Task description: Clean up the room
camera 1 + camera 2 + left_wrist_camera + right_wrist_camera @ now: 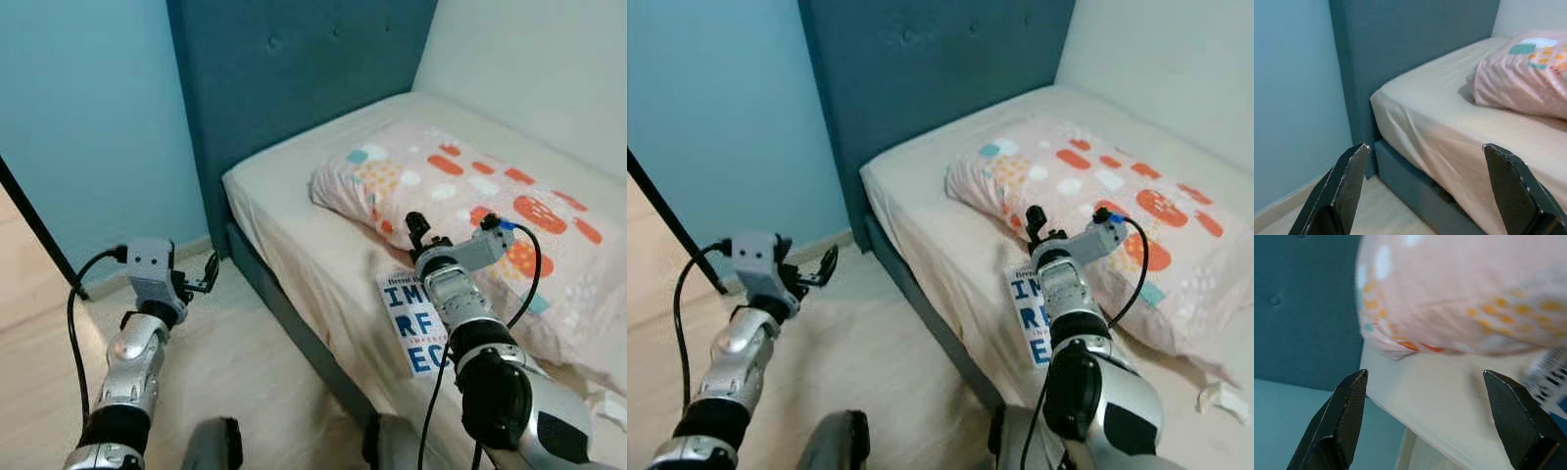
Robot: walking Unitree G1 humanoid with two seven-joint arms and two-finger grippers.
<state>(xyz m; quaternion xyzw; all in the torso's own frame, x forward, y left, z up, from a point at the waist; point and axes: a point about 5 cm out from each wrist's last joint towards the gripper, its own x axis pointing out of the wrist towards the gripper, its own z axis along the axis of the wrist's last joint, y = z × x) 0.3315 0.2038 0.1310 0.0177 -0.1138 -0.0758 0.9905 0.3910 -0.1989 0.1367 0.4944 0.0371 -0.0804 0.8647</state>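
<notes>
Down at six o'clock, two dark rounded shapes (pixel 214 446) at the bottom edge, too cut off to make out. Moving up: the left arm (pixel 132 362) rises at seven o'clock over the pale wood floor (pixel 235 362), and its left gripper (pixel 201 277) hangs above the boards, fingers spread wide with nothing between them (the left wrist view shows both black fingers (pixel 1342 188) far apart, bed corner framed in the gap). A black cable (pixel 73 323) loops off that wrist.

Over at five o'clock, the right arm (pixel 490 372) reaches across the bed (pixel 294 196). Right beside its wrist, on the sheet near the mattress edge, lies a white book (pixel 409 328) with big blue letters, partly covered by the arm. The right gripper (pixel 419 231) sits just past it, above the sheet and close to the near edge of the pillow (pixel 470 196); its fingers are parted wide too, empty, in the right wrist view the fingers (pixel 1344 413) flank the pillow's rounded end without touching it.

The pillow, pink with orange, white and teal blotches, runs from centre out to three o'clock. At four o'clock, a small crumpled white scrap (pixel 1222 399) on the sheet.

Farther back, at twelve, the dark teal headboard (pixel 294 69) stands tufted. Light blue wall (pixel 88 127) at ten o'clock, a black pole (pixel 34 225) slanting across it at nine. White wall (pixel 539 59) at two.
</notes>
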